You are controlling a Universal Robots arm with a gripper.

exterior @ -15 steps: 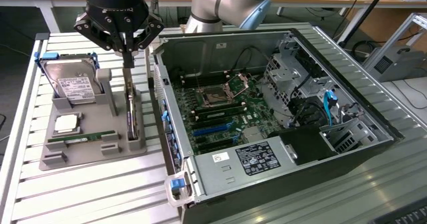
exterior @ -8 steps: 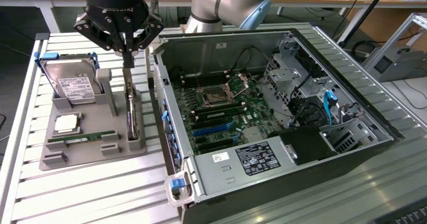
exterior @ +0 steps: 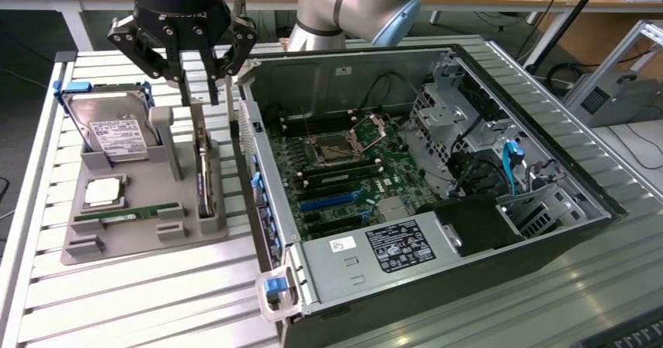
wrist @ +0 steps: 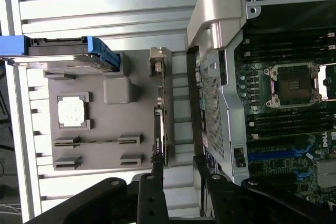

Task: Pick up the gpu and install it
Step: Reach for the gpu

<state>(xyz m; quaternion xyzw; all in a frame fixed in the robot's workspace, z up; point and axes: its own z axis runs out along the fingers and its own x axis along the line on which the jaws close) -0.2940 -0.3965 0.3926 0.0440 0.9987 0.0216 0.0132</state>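
Observation:
The gpu (exterior: 207, 183) stands on edge in a slot of the grey holder (exterior: 145, 243), just beside the open computer case (exterior: 414, 169). In the wrist view the gpu (wrist: 160, 129) appears edge-on as a thin dark card with its silver bracket at one end. My gripper (exterior: 202, 99) hangs above the card's far end, open, its fingers apart with nothing between them. The wrist view has my gripper (wrist: 181, 184) with one black finger (wrist: 151, 192) roughly in line with the card and the other toward the case wall.
The holder also carries a hard drive (exterior: 109, 127) with a blue frame, a processor (exterior: 104, 193) and a memory stick (exterior: 124, 214). Inside the case lie the motherboard (exterior: 342, 169) with blue slots (exterior: 326, 202), a power supply (exterior: 399, 243) and drive cages.

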